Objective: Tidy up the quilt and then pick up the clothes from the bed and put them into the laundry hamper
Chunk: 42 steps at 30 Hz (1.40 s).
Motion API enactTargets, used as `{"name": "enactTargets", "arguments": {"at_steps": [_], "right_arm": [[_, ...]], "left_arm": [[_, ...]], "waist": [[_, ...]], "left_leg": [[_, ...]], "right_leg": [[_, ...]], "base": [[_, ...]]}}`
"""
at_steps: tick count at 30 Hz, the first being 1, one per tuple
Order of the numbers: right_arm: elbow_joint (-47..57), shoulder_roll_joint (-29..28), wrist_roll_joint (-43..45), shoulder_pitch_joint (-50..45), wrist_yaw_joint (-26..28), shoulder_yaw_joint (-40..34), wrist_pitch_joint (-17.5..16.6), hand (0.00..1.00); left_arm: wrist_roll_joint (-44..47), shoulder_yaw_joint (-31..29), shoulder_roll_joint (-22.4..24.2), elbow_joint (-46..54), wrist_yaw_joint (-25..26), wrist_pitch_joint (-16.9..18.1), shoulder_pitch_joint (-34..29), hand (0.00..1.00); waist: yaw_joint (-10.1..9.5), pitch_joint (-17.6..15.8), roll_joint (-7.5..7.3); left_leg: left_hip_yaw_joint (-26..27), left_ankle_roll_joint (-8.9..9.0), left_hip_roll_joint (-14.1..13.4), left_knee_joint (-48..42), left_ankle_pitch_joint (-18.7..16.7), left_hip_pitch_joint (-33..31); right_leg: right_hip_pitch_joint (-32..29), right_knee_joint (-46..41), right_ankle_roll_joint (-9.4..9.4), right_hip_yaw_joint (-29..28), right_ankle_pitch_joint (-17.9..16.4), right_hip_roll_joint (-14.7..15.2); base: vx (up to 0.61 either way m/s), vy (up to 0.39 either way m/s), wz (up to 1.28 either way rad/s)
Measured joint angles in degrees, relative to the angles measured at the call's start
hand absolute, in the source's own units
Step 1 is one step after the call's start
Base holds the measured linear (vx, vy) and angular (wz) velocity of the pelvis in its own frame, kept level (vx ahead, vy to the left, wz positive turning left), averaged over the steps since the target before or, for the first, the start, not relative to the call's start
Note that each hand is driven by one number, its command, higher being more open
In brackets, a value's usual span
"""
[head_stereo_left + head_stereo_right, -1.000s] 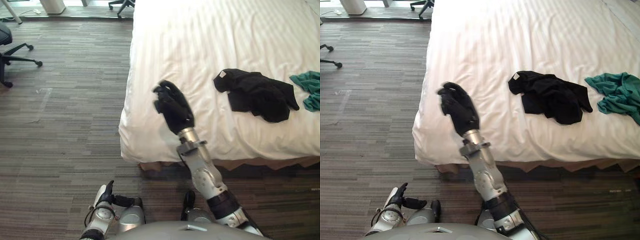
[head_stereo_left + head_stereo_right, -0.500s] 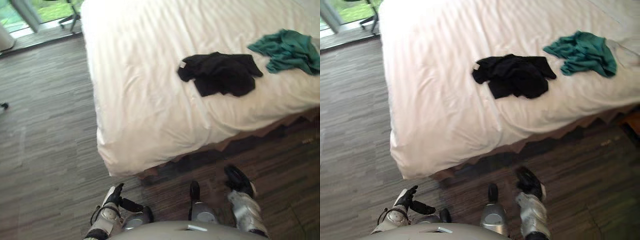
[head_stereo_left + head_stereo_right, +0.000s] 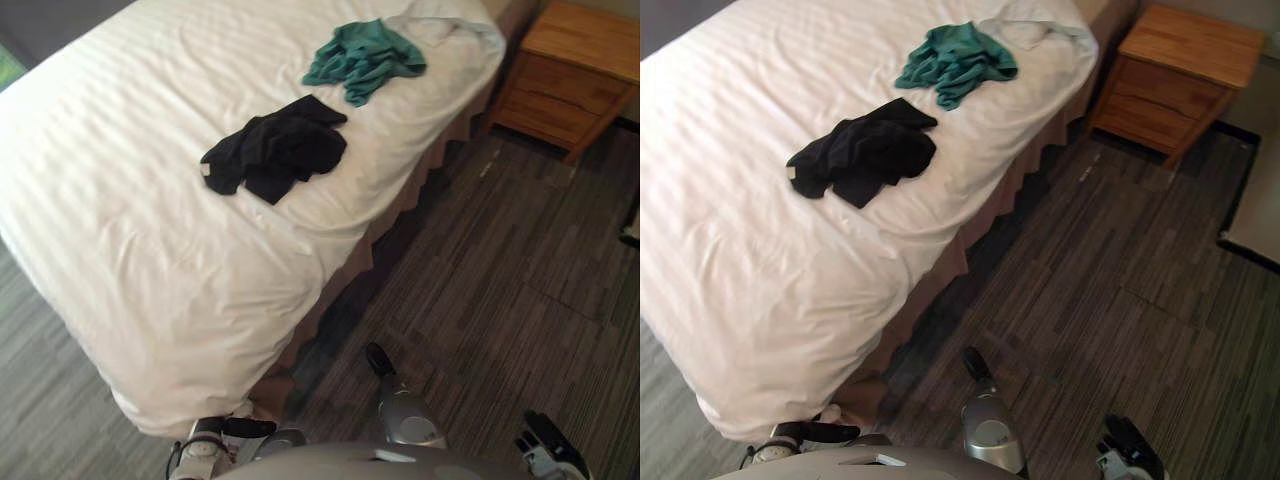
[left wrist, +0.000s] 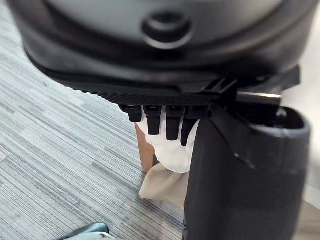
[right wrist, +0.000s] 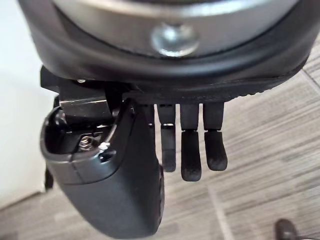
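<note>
both hands hang low at my sides, off the bed. the left hand (image 3: 228, 430) is by the near corner of the bed, well above the floor (image 3: 500, 260). in its wrist view the fingers (image 4: 159, 120) point down, loosely relaxed, with nothing in them. past them i see the white corner of the quilt (image 3: 130, 230) and a flap of the tan bed skirt (image 3: 380, 235), but i can't make out any contact with either. the right hand (image 3: 1125, 440) is low on the other side, over bare floor. its fingers (image 5: 191, 152) hang straight and slack beside the thumb, and that hand holds nothing either.

the clothes are on top of the quilt. the black garment (image 3: 275, 155) lies crumpled near the middle of the bed, close to the side edge that faces me. the teal garment (image 3: 362, 58) is bunched up further along, towards the head end, near the black one but apart from it. the quilt covers the bed and drapes over the near corner. it lies mostly smooth with soft creases, and it is rumpled at the far corner just past the teal garment. a wooden nightstand (image 3: 570, 70) stands on the floor beside that far corner.
</note>
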State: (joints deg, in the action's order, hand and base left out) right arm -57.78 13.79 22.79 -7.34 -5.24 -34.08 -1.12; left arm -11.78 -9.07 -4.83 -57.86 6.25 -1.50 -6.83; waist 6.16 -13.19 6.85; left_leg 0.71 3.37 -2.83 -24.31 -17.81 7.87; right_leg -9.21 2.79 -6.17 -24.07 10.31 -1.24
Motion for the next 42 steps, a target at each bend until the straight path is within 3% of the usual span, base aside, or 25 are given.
{"name": "enactTargets", "arguments": {"at_steps": [2,4,5,6,7,8,9,10,11,12,13,15,16,17,18,19,20,24,25,34,36,39,42], "right_arm": [[1.39,-1.29,-2.41,-0.06,0.64,3.67,0.43,1.00],[4.65,-3.36,-5.12,-0.03,0.80,7.49,0.49,1.00],[6.52,-4.71,-6.95,-0.03,0.96,8.71,0.59,1.00],[8.19,-6.75,-9.33,0.47,0.94,9.96,0.65,1.00],[8.26,-8.60,-11.44,1.56,0.88,11.79,0.70,1.00],[8.14,-9.23,-12.30,1.86,0.88,13.19,0.65,1.00],[8.40,-9.27,-13.09,2.60,1.83,14.42,0.58,1.00],[8.19,-8.63,-14.28,2.82,1.51,15.38,0.33,1.00],[7.64,-8.59,-14.94,2.71,1.08,15.68,0.04,1.00],[4.22,-8.30,-18.26,2.75,0.76,16.13,-0.65,1.00],[3.02,-8.15,-19.46,3.12,0.75,16.42,-0.57,1.00],[0.95,-8.55,-21.01,3.34,0.88,17.09,-0.48,1.00],[0.56,-8.32,-22.23,3.36,0.97,17.35,-0.58,1.00],[-0.36,-7.58,-22.54,3.99,1.13,17.58,-0.38,1.00],[-1.15,-7.56,-22.54,4.52,1.15,17.69,-0.09,1.00],[-1.30,-7.68,-22.34,3.50,1.22,17.42,0.55,1.00],[-1.47,-7.28,-22.40,4.14,1.27,17.29,0.57,1.00],[-3.07,-7.57,-22.32,4.24,1.26,16.92,0.65,1.00],[-5.50,-7.36,-19.28,3.11,0.82,18.90,0.47,1.00],[-5.15,-7.95,-19.01,2.64,0.77,18.02,0.49,1.00],[-4.55,-8.42,-19.01,2.30,0.60,17.55,0.58,1.00],[-3.81,-9.06,-19.10,2.01,-0.09,16.07,0.78,1.00],[-3.78,-9.33,-22.07,2.32,-1.92,15.77,1.05,1.00]], "left_arm": [[1.61,0.08,1.94,0.82,1.18,0.49,-0.43,1.00],[3.14,0.40,2.82,1.85,1.16,1.63,-0.46,1.00],[3.29,0.59,2.63,2.47,1.19,1.88,-0.47,1.00],[3.33,1.13,2.23,3.57,1.38,2.03,-0.29,1.00],[3.33,1.93,1.81,4.51,1.38,2.10,-0.31,1.00],[3.33,2.00,1.96,4.53,1.40,2.25,-0.65,1.00],[3.71,1.86,2.12,4.37,1.52,2.24,-0.97,1.00],[4.65,2.05,2.19,3.96,1.71,2.23,-1.10,1.00],[4.82,2.19,2.12,3.74,1.78,2.22,-1.11,1.00],[5.25,2.59,1.54,3.50,1.72,2.30,-1.58,1.00],[5.43,2.57,1.20,3.47,1.67,2.31,-1.60,1.00],[5.97,2.49,0.10,2.50,1.02,2.29,-1.48,1.00],[6.97,2.42,-0.14,1.41,0.72,2.25,-0.96,1.00],[7.37,2.40,0.47,0.39,0.52,2.27,-0.16,1.00],[7.74,2.64,0.49,0.35,0.35,2.42,-0.03,1.00],[7.96,2.77,0.43,1.02,-0.28,3.04,-0.04,1.00],[8.98,2.82,0.86,0.42,-0.37,2.76,0.76,1.00],[13.68,2.25,0.60,-0.91,-0.41,2.87,1.14,1.00],[18.37,1.38,0.52,-3.48,-0.29,4.65,2.59,1.00],[17.84,1.50,0.43,-3.62,1.06,4.87,3.12,1.00],[15.84,1.48,0.29,-4.21,1.94,4.79,3.22,1.00],[12.92,1.88,0.15,-4.80,3.11,4.06,4.09,1.00],[8.61,2.53,-0.24,-5.31,4.99,3.67,4.26,1.00]], "waist": [[0.00,0.01,-0.03],[-0.87,-0.04,-0.30],[-2.60,-0.12,-1.02],[-4.72,-0.69,-2.42],[-4.85,-1.32,-3.40],[-4.82,-1.29,-3.19],[-4.68,-1.25,-2.48],[-4.39,-1.29,-2.43],[-4.34,-0.96,-1.90],[-4.74,-0.49,-2.22],[-5.01,-0.29,-3.11],[-6.22,-0.47,-4.89],[-6.12,-0.54,-4.62],[-6.53,-0.47,-4.50],[-7.00,-0.32,-4.31],[-7.05,0.33,-4.44],[-7.29,0.49,-3.16],[-7.48,0.47,-3.30],[-7.61,2.77,-4.14],[-6.74,2.64,-4.60],[-5.51,2.65,-4.78],[-5.16,2.68,-4.83],[-4.34,2.80,-4.85]], "left_leg": [[-1.87,-1.10,1.24,0.56,-2.31,0.66],[1.30,-2.12,2.03,3.52,-5.12,0.91],[4.24,-1.78,3.00,6.38,-6.04,1.34],[8.12,-2.46,4.89,11.24,-5.76,3.01],[10.61,-4.57,6.29,14.26,-3.91,4.37],[11.90,-4.99,6.09,15.34,-3.27,4.93],[15.14,-5.46,5.14,16.04,-2.77,5.57],[17.20,-5.65,4.24,15.86,-2.67,5.69],[18.04,-5.78,3.86,15.50,-2.57,5.73],[20.21,-5.75,3.31,15.06,-2.41,5.69],[21.21,-5.74,3.44,14.53,-2.41,5.56],[22.76,-5.82,5.16,12.55,-2.33,4.56],[22.15,-7.02,5.25,11.26,-1.56,3.54],[20.51,-8.21,3.96,7.68,0.38,0.51],[19.23,-7.47,3.51,6.72,0.06,-0.87],[16.94,-5.24,3.46,12.28,1.15,-0.48],[17.07,-4.56,3.49,15.09,0.90,0.75],[20.06,-3.64,2.04,14.17,3.51,-1.50],[10.70,-1.76,2.27,10.88,3.38,-2.68],[10.85,-2.49,2.14,16.10,3.15,-0.66],[11.75,-2.33,2.16,18.12,3.39,0.70],[13.73,-2.14,1.60,19.82,3.43,1.50],[16.24,-0.52,-0.40,19.71,1.72,1.76]], "right_leg": [[-1.40,-1.40,-0.13,-0.21,0.09,-0.02],[-5.78,-3.85,-0.14,0.99,0.17,-0.34],[-8.63,-5.38,1.00,3.90,0.24,0.84],[-11.03,-6.04,3.69,9.54,-0.41,3.48],[-11.45,-5.78,8.49,18.72,-3.95,6.63],[-12.03,-6.95,9.57,24.49,-6.24,7.84],[-14.14,-15.30,9.03,33.20,-6.51,10.01],[-14.80,-26.93,10.89,38.95,-8.30,11.11],[-14.16,-31.77,11.17,40.42,-9.95,11.18],[-10.50,-41.04,10.18,42.90,-18.51,11.32],[-9.23,-42.74,10.73,43.21,-21.12,11.39],[-7.49,-41.10,9.93,43.34,-23.32,11.38],[-6.24,-37.06,9.09,42.19,-22.80,9.95],[-3.48,-28.07,6.23,39.69,-20.37,7.93],[-3.18,-26.63,6.57,39.32,-19.59,7.52],[-3.69,-28.87,6.08,38.19,-21.36,7.98],[-5.08,-27.97,5.88,35.96,-20.34,5.80],[-2.25,-15.20,6.03,33.07,-12.92,2.68],[5.31,2.17,7.02,28.94,-1.77,0.22],[5.01,2.15,5.79,30.21,-0.67,0.04],[5.31,2.16,6.29,30.48,-1.07,0.01],[4.68,2.12,6.79,33.89,-1.46,0.08],[4.10,1.78,8.14,37.61,-2.46,-1.30]], "base": [[-0.18,0.174,-0.52],[-0.25,0.149,-0.66],[-0.30,0.097,-1.14],[-0.41,0.144,-1.33],[-0.34,0.129,-1.19],[-0.29,0.113,-1.06],[-0.14,0.057,-1.01],[-0.15,0.068,-0.92],[-0.05,0.035,-0.93],[-0.01,0.008,-0.78],[0.01,-0.010,-0.81],[-0.01,-0.028,-0.82],[-0.05,-0.046,-0.97],[-0.06,-0.059,-0.71],[-0.06,-0.115,-0.65],[-0.08,-0.144,-0.76],[-0.10,-0.115,-0.76],[-0.07,-0.047,-0.54],[-0.04,0.004,-0.11],[-0.03,0.077,0.04],[0.02,0.058,-0.10],[0.04,0.045,-0.31],[0.14,0.016,-0.42]]}}
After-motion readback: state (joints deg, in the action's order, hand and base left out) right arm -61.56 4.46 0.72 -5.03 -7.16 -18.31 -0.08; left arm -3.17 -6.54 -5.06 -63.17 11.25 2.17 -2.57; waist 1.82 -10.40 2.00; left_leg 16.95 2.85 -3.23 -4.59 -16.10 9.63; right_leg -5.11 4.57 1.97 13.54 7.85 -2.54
